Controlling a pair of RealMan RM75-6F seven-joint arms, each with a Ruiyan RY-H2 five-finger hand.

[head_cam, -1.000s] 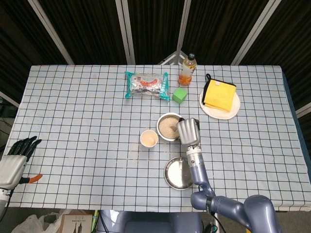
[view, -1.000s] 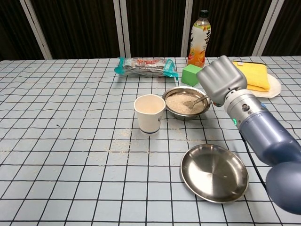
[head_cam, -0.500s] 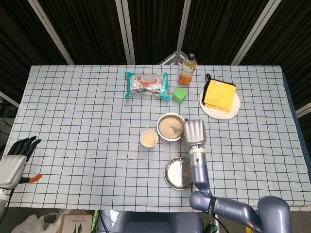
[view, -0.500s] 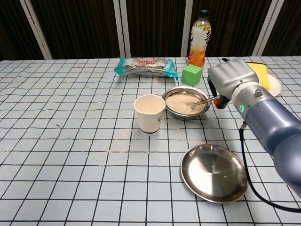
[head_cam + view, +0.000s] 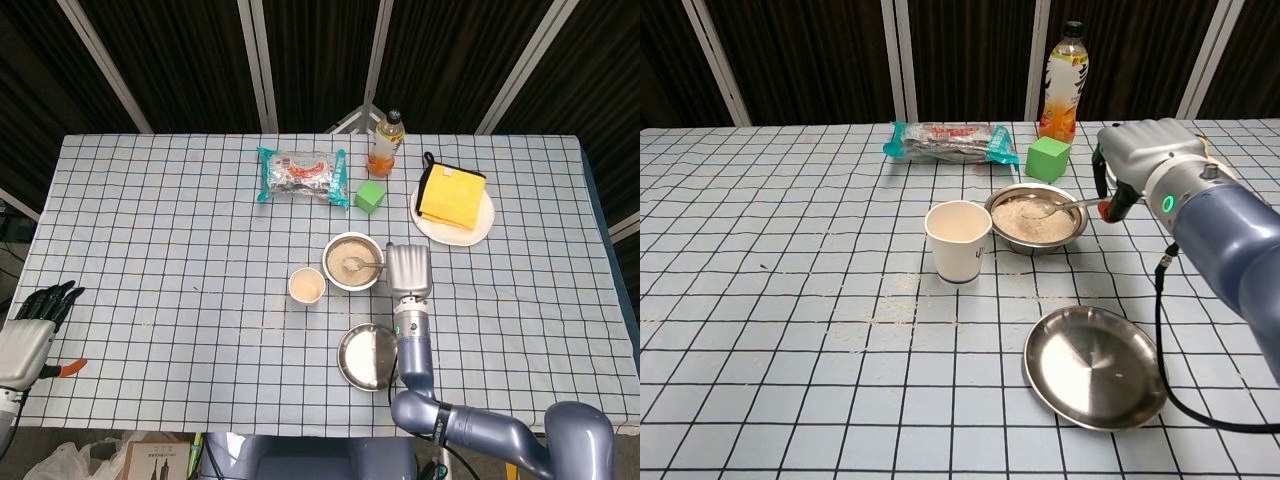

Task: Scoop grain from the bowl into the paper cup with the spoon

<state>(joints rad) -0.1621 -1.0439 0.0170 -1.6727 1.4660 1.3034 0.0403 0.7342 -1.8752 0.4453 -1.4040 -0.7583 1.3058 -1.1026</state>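
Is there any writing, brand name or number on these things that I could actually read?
None can be read.
Snack packet: red and white print, too blurred to read.
Drink bottle: label too small and blurred to read.
Paper cup: a small dark mark near its base, unreadable.
Green block: no writing visible.

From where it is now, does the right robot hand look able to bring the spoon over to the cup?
Probably yes. The right robot hand holds the spoon over the bowl, and the cup stands just beside the bowl with nothing between them.
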